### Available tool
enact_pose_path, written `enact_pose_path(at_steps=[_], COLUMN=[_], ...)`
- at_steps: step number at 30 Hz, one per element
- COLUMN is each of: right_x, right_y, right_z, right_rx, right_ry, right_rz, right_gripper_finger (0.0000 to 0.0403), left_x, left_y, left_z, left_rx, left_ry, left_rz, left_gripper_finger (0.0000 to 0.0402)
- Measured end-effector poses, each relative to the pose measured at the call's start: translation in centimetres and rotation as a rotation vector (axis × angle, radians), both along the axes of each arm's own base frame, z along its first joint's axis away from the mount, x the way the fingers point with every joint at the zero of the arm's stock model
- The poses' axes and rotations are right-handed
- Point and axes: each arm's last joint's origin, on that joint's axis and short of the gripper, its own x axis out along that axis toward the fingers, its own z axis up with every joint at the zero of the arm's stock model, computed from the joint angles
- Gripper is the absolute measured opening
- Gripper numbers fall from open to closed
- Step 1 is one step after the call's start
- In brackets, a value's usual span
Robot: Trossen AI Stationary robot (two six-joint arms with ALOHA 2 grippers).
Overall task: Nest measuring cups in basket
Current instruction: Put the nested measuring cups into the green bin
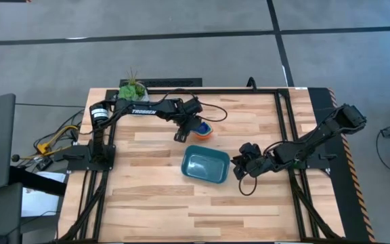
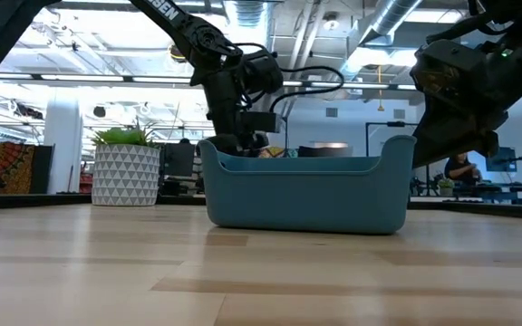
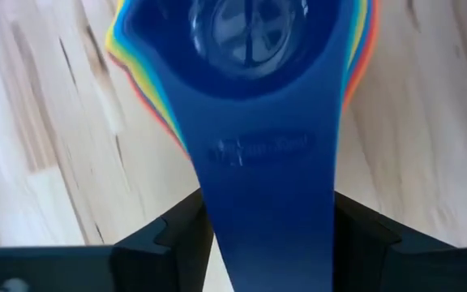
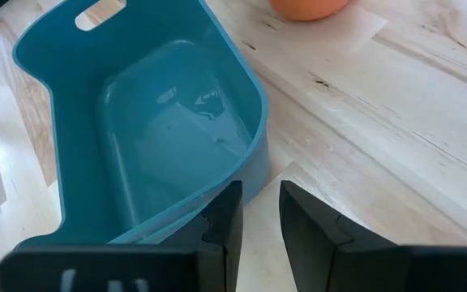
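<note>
The measuring cups (image 1: 205, 131) sit nested in one stack, orange outermost and dark blue innermost, just beyond the far side of the teal basket (image 1: 206, 165). In the left wrist view the stack (image 3: 250, 49) shows rainbow rims around the dark blue cup. My left gripper (image 1: 195, 127) is shut on it. The basket (image 4: 160, 138) stands on the table with nothing in it. My right gripper (image 1: 239, 163) hovers at the basket's right end, above its rim (image 2: 397, 145). Its fingers (image 4: 225, 219) are open only by a narrow gap and touch nothing. My left gripper (image 3: 267, 235) pinches the dark blue cup's flat handle (image 3: 266, 186) between its two fingers (image 3: 177, 243), one on each long edge. The fingers point along the handle toward the bowl. I cannot tell whether the stack rests on the table or hangs just above it.
A white patterned pot with a green plant (image 1: 131, 90) stands at the table's far left corner, behind my left arm. Black frame rails (image 1: 283, 115) run along the table's sides. Bare wood lies in front of the basket toward the near edge.
</note>
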Motion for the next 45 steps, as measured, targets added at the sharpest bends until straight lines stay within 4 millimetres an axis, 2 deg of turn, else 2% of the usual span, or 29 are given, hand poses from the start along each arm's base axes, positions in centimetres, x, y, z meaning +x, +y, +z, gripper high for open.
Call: enact_pose_path(at_steps=[7,15,23,31,40,45], right_x=[0.0,0.0,0.0,1.0,2.3,2.3], right_y=[0.0,0.0,-0.1,-3.2,-6.6,-8.7], right_z=[0.0,0.0,0.0,0.1,1.0,0.9], right_rx=[-0.001,0.001,0.0,-0.023,-0.124,-0.131], right_ry=[0.002,0.003,0.002,0.01,-0.03,0.005], right_rz=[0.0,0.002,-0.006,-0.115,-0.141,-0.134], right_gripper_finger=[0.0108,0.0108,0.0108,0.0108,0.0108,0.0108], left_x=[0.5,0.6,0.5,0.5,0.5,0.6], left_y=[-0.2,-0.1,0.2,0.2,0.2,0.3], left_z=[0.2,0.3,0.3,0.3,0.3,0.3], left_rx=[-0.054,-0.062,-0.068,-0.088,-0.099,-0.1], left_ry=[-0.066,-0.092,-0.095,-0.103,-0.107,-0.111], left_rz=[-0.074,-0.067,-0.042,0.002,0.026,0.031], left_gripper_finger=[0.0183,0.0183,0.0156,0.0159,0.0156,0.0157])
